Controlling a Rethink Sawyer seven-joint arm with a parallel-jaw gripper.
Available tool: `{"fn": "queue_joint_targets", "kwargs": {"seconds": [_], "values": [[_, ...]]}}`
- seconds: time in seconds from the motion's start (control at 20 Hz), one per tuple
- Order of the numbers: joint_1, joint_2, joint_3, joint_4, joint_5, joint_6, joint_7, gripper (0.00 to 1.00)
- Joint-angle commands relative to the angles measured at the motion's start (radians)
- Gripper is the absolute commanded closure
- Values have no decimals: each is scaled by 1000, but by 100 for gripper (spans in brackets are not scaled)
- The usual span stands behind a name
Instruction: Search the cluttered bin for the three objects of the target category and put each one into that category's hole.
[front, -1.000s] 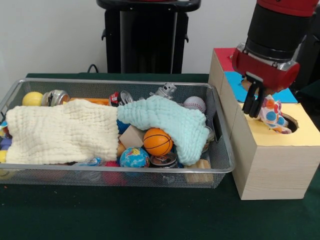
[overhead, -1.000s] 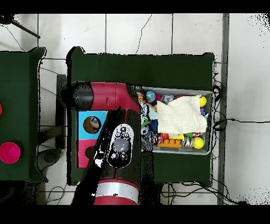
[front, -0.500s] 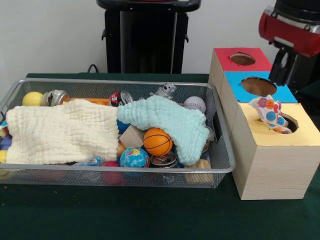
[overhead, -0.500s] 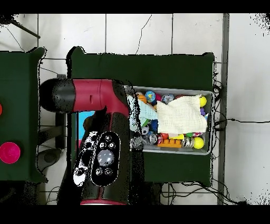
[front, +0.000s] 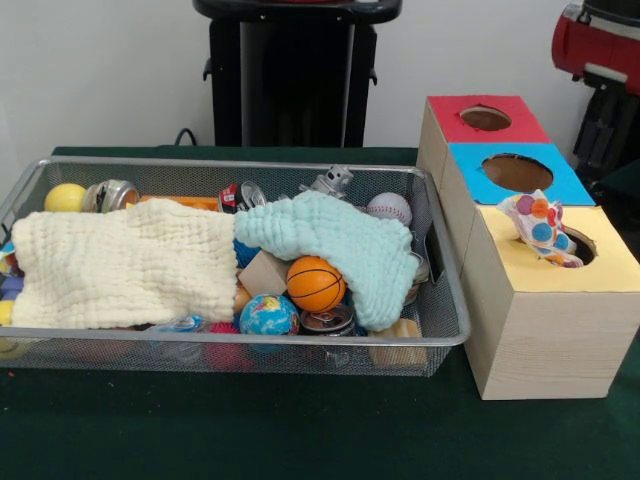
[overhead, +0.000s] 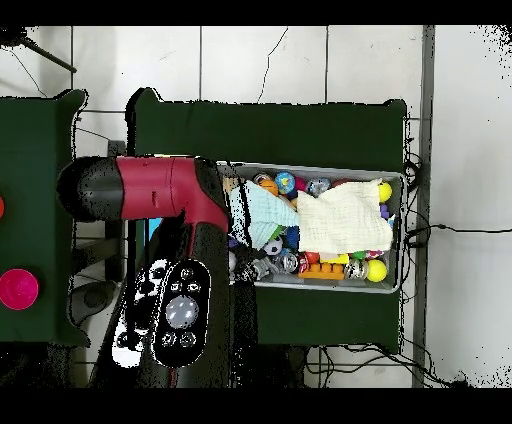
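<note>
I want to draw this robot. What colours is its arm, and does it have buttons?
The arm is shiny red with rounded black ends and joints, thick like a tube. One black part has a light grey panel with round buttons and a knob. From the front only a red and black piece shows.

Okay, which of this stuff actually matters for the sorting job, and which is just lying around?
Part of the job:
wire basket
polka-dot cloth, hanging half out of the hole
hole in the yellow-topped box

Just lying about:
cream cloth
mint cloth
basketball
globe ball
baseball
blue-topped box
red-topped box
</note>
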Motion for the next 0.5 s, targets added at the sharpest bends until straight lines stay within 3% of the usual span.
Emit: {"fn": "queue_joint_targets", "kwargs": {"seconds": [0.05, 0.5], "values": [[-26, 76, 61, 146, 1, -117, 104, 100], [-61, 101, 81, 151, 0, -173, 60, 100]]}}
